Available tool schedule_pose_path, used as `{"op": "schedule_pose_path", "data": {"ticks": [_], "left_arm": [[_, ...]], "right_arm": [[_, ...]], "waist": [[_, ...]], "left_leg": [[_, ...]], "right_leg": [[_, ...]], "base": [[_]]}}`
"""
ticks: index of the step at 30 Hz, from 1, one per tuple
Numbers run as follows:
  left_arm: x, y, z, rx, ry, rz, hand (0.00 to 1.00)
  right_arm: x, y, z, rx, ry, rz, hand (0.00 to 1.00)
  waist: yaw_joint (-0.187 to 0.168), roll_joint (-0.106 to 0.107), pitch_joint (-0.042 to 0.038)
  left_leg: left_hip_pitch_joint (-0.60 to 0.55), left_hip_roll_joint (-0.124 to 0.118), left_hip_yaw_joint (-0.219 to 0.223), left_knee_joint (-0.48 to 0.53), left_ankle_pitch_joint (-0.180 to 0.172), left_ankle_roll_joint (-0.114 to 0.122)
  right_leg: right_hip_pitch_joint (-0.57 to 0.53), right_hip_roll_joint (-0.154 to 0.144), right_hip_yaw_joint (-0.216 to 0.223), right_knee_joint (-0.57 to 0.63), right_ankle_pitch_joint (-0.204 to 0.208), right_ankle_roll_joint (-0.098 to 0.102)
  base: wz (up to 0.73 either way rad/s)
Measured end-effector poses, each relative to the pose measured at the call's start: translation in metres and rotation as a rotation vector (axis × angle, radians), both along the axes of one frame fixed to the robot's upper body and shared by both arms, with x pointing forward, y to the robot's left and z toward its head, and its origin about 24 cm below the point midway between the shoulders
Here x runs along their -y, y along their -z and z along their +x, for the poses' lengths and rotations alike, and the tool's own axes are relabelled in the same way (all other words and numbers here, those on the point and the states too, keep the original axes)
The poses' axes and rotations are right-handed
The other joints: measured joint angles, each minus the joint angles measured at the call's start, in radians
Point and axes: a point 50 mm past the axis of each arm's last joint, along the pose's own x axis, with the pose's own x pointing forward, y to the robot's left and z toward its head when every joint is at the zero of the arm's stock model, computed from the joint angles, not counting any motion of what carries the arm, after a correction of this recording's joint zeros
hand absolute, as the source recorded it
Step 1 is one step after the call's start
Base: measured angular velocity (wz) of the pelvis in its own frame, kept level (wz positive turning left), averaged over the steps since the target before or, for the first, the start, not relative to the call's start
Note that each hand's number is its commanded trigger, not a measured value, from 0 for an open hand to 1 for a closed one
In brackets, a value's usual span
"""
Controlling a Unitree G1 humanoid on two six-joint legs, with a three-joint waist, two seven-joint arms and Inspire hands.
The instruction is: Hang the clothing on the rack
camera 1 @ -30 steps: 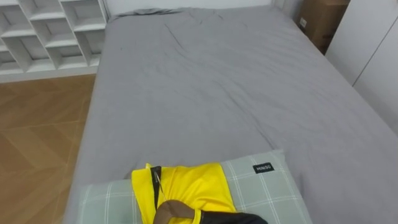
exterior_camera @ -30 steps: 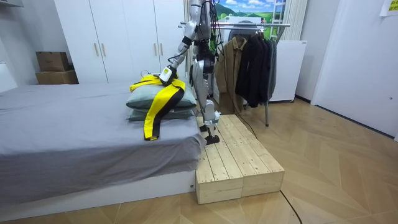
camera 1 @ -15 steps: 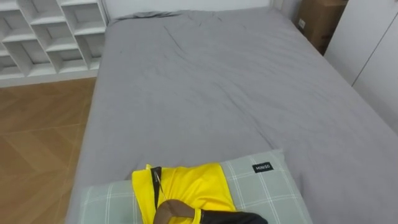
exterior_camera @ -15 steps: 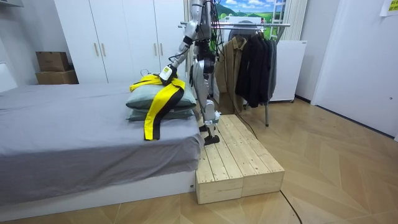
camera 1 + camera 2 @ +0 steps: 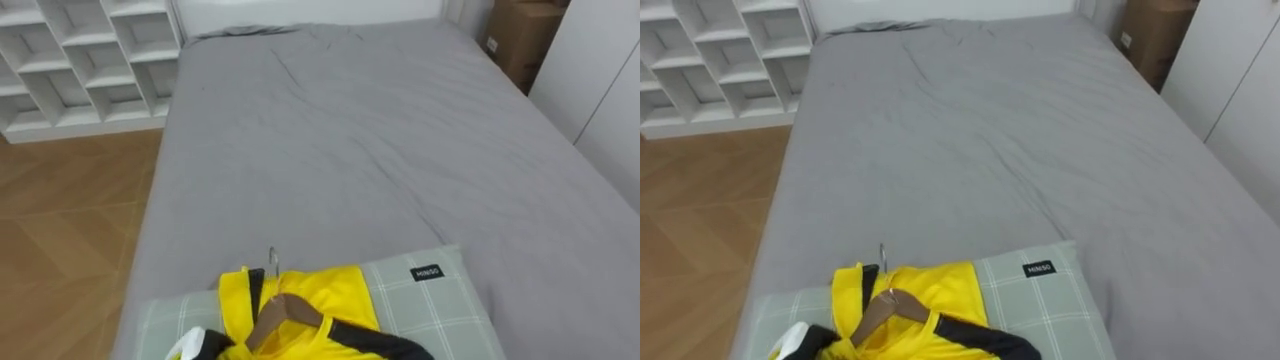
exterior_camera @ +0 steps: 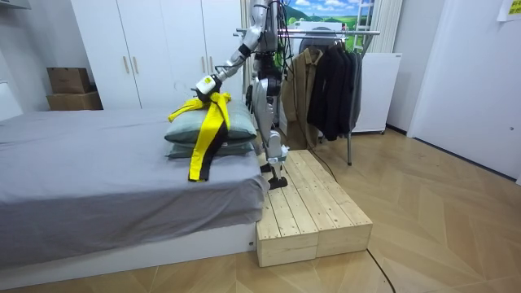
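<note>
While the left hand [image 5: 186, 347], at the lower left of the frame, is closed on the yellow jersey [image 5: 325, 300] over the checked pillow [image 5: 440, 300] at bottom centre, we should lift evenly. That should keep the wooden hanger [image 5: 283, 312] seated in the collar.

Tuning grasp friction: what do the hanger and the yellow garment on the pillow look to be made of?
Hanger: likely wood, with a smooth brown body and a thin, shiny metal hook. Yellow garment: looks like a thin, smooth synthetic sportswear fabric with black trim; the fibre is not certain.
</note>
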Motion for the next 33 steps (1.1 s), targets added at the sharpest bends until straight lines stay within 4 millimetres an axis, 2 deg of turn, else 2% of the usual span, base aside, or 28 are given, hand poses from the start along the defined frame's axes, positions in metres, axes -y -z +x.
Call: {"op": "schedule_pose_path", "data": {"ticks": [6, 11, 16, 24, 33], "left_arm": [[0.003, -0.014, 0.009, 0.075, 0.034, 0.02, 1.0], [0.005, -0.027, 0.012, 0.133, 0.058, 0.033, 1.0], [0.002, -0.048, 0.023, 0.223, 0.079, 0.061, 1.0], [0.001, -0.061, 0.026, 0.273, 0.07, 0.056, 1.0], [0.001, -0.064, 0.027, 0.291, 0.049, 0.015, 1.0]], "right_arm": [[0.002, 0.0, -0.004, -0.007, 0.002, 0.008, 0.0], [0.004, 0.0, -0.007, -0.013, 0.016, 0.008, 0.0], [0.005, 0.001, -0.012, -0.019, 0.063, 0.018, 0.0], [0.006, 0.002, -0.017, -0.026, 0.095, 0.023, 0.0], [0.007, 0.002, -0.022, -0.031, 0.153, 0.041, 0.0]], "waist": [[-0.001, 0.012, -0.0058], [-0.003, 0.016, -0.0056], [-0.004, 0.016, -0.0054], [-0.005, 0.015, -0.0045], [-0.004, 0.011, -0.0015]], "left_leg": [[0.022, 0.001, -0.003, -0.004, -0.001, -0.001], [0.021, 0.001, -0.006, 0.0, -0.001, -0.001], [0.032, 0.0, -0.013, 0.004, -0.001, -0.001], [0.056, 0.0, -0.019, 0.002, -0.002, -0.003], [0.069, -0.001, -0.019, 0.001, -0.003, -0.004]], "right_leg": [[0.02, 0.001, -0.002, -0.001, 0.0, 0.0], [0.022, 0.002, -0.002, -0.001, 0.0, 0.0], [0.039, 0.001, -0.008, -0.004, 0.0, 0.0], [0.072, 0.001, -0.015, -0.014, 0.0, 0.0], [0.084, 0.002, -0.012, -0.018, -0.001, -0.001]], "base": [[0.0], [0.0], [0.02], [0.04], [0.0]]}}
